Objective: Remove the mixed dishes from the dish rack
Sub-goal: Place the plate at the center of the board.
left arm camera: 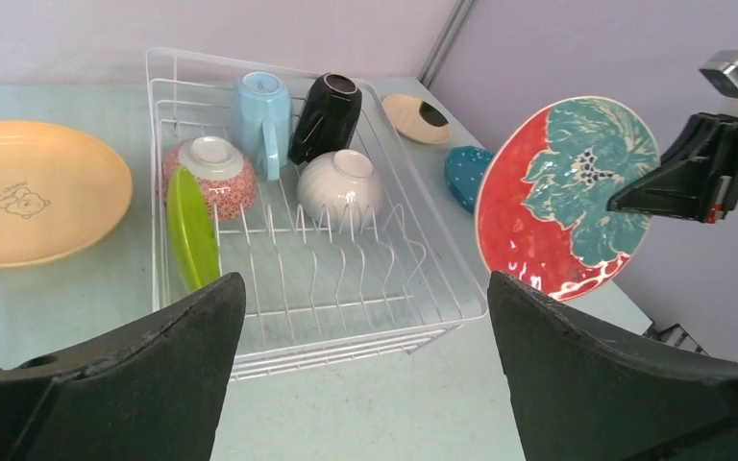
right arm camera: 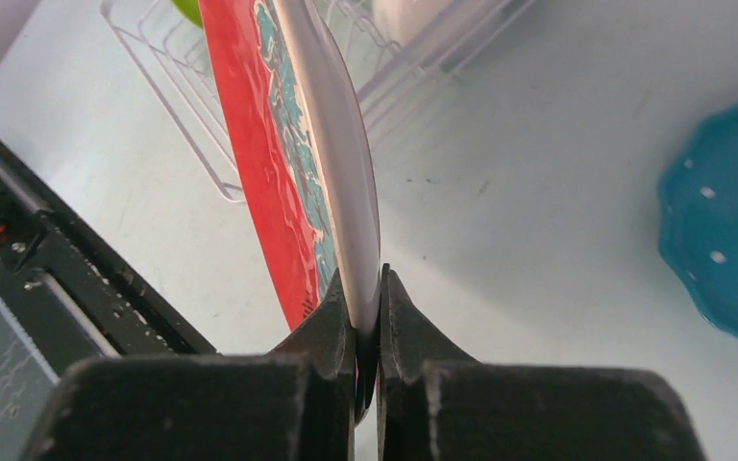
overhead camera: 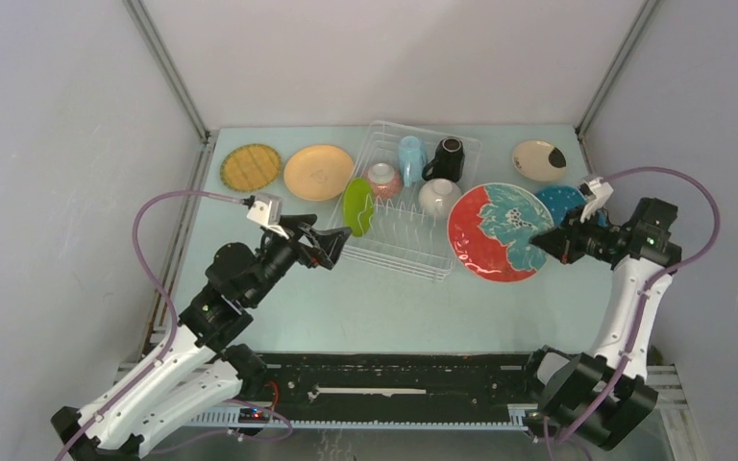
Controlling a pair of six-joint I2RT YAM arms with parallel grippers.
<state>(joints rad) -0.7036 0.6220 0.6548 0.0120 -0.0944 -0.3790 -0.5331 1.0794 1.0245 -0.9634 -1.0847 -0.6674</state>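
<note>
- Counter (overhead camera: 384,307): pale blue-green and walled in. It carries everything below except the red floral plate.
- Dish rack (overhead camera: 404,254): white wire, at the counter's centre toward 12 o'clock.
- Red floral plate (overhead camera: 495,235): out of the rack, just off its 3 o'clock side. In the left wrist view it is lifted clear of the counter and tilted, with its face toward the rack.
- Right gripper (right arm camera: 365,288): fingers pressed onto the red floral plate's rim at the plate's 3 o'clock edge, one finger on each face. The plate shows edge-on between them.
- Left gripper (overhead camera: 336,248): fingers spread to full width and holding nothing. It hovers at the rack's 9 o'clock corner, just beside the lime green plate, and points into the rack.
- Orange plate (overhead camera: 318,172): flat on the counter at 9 o'clock of the rack.
- Yellow woven plate (overhead camera: 250,167): flat, at 9 o'clock of the orange plate.
- Blue dotted plate (overhead camera: 562,200): on the counter at 2 o'clock of the red floral plate, partly hidden by the right arm.
- Cream plate (overhead camera: 538,159): at 12 o'clock of the blue dotted plate.
- Lime green plate (overhead camera: 357,206): on edge in the tines on the rack's 9 o'clock side.
- Speckled bowl (overhead camera: 383,179) and white bowl (overhead camera: 439,197): upside down in the rack's middle.
- Black mug (overhead camera: 445,158) and light-blue cup (overhead camera: 410,158): at the rack's 12 o'clock end, side by side.
</note>
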